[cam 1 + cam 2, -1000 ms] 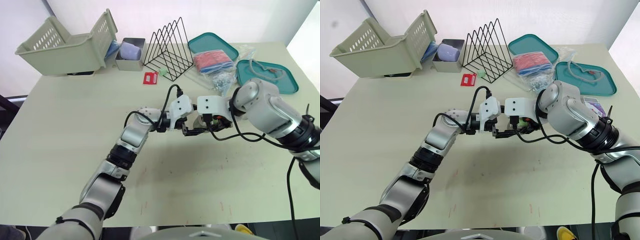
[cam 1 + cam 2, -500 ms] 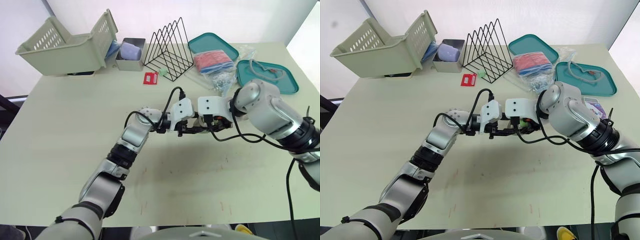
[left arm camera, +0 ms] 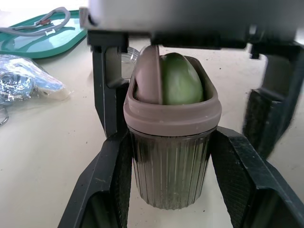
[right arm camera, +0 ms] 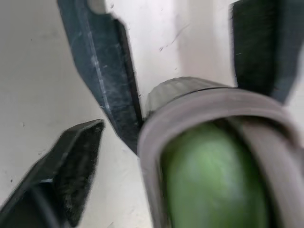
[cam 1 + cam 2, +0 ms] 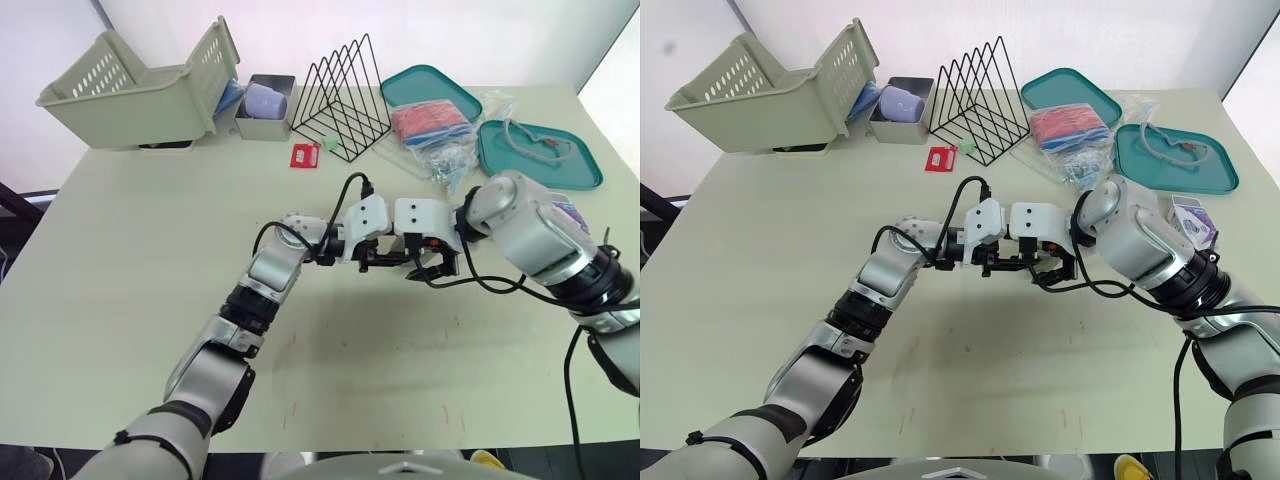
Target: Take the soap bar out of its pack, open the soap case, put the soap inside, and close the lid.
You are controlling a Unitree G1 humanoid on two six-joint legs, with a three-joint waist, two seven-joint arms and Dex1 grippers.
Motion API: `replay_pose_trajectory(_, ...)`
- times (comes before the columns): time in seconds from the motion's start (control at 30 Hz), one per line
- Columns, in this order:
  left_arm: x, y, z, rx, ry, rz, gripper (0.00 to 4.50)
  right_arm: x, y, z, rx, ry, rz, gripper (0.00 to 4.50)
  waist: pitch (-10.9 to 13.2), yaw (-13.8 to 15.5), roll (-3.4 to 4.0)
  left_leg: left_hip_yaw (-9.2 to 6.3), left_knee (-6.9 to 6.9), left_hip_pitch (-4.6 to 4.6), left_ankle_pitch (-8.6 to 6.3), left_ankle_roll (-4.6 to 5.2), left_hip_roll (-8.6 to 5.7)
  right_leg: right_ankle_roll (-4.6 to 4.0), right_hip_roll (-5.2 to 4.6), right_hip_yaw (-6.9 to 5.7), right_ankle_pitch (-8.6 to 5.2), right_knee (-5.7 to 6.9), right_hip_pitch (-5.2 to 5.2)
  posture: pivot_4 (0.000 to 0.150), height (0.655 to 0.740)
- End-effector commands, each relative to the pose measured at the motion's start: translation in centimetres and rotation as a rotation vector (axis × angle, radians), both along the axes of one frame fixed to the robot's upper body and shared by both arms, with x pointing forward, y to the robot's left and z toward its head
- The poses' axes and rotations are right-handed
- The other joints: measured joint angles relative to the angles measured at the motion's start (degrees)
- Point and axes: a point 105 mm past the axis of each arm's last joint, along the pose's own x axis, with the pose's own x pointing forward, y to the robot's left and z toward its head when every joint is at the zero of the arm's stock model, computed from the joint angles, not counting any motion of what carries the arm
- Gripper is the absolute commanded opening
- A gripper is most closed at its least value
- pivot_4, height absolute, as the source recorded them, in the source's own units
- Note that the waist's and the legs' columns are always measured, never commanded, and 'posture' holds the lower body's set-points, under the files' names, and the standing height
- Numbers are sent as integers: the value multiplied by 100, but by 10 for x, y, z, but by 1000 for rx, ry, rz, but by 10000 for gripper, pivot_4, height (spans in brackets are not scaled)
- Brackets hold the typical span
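A ribbed dark soap case point(image 3: 168, 175) with a mauve rim is upright just over the table, and my left gripper point(image 3: 170, 142) is shut on its sides. A green soap bar point(image 3: 183, 80) sticks out of the case's open top, beside a mauve flap point(image 3: 146, 71). My right gripper point(image 5: 430, 266) faces the left one at mid-table. It is open, and its black fingers point(image 3: 102, 85) straddle the case top without pinching it. In the right wrist view the soap point(image 4: 213, 190) and rim point(image 4: 190, 107) are very close.
At the back stand a tipped beige basket point(image 5: 140, 85), a grey tin point(image 5: 262, 105) and a black wire rack point(image 5: 345, 85). Two teal trays point(image 5: 540, 155) and plastic bags point(image 5: 440, 135) lie back right. A small purple packet point(image 5: 1195, 220) lies by the right arm.
My right gripper has opened wider at the case held by the left gripper. Its fingers now sit either side of the case top. The camera shifted slightly.
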Motion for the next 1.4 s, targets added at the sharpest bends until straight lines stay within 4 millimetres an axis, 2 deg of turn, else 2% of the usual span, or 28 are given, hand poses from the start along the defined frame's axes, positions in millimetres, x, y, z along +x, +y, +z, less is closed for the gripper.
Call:
replay_pose_trajectory(0.03,-1,7,6,-21,-31,-4,19522,3,-8,16,104,-44,-8,44625,0,-1,0,-2,0,0,0,0,0,0,1,-1,0,0,1,1500,7400)
replay_pose_trajectory(0.2,-3,20,2,-18,-29,-3,19522,1,-29,22,255,-37,-33,44625,0,-16,0,0,-2,1,0,0,1,0,1,1,0,0,0,1500,7400)
replay_pose_trajectory(0.3,-3,28,2,-24,-34,-1,19522,-3,-38,28,412,-23,-28,44625,0,-28,-1,-4,-2,2,0,0,1,0,2,-2,0,-2,4,1500,7400)
replay_pose_trajectory(0.57,-14,33,19,-160,-9,-12,19522,-21,-56,25,732,-30,8,44625,1,-7,-2,0,-2,2,0,0,1,0,2,2,0,0,3,1500,7400)
replay_pose_trajectory(0.83,-37,25,29,-238,46,-94,19522,-38,-65,8,816,-19,24,44625,1,27,-2,0,1,4,0,0,1,1,2,2,0,2,6,1500,7400)
replay_pose_trajectory(1.0,-52,35,10,-145,92,-141,19522,-44,-79,-4,816,-2,-2,44625,1,12,-2,0,1,6,0,0,1,1,3,2,0,1,7,1500,7400)
replay_pose_trajectory(1.23,-59,44,-9,-53,85,-165,19522,-52,-87,-16,861,-14,-13,44625,1,51,-2,0,0,8,0,0,1,1,3,3,0,-1,9,1500,7400)
replay_pose_trajectory(1.4,-57,44,-13,-42,74,-164,19522,-55,-95,-25,886,-54,-53,44625,1,112,-2,4,2,10,0,0,1,1,3,5,0,0,10,1500,7400)
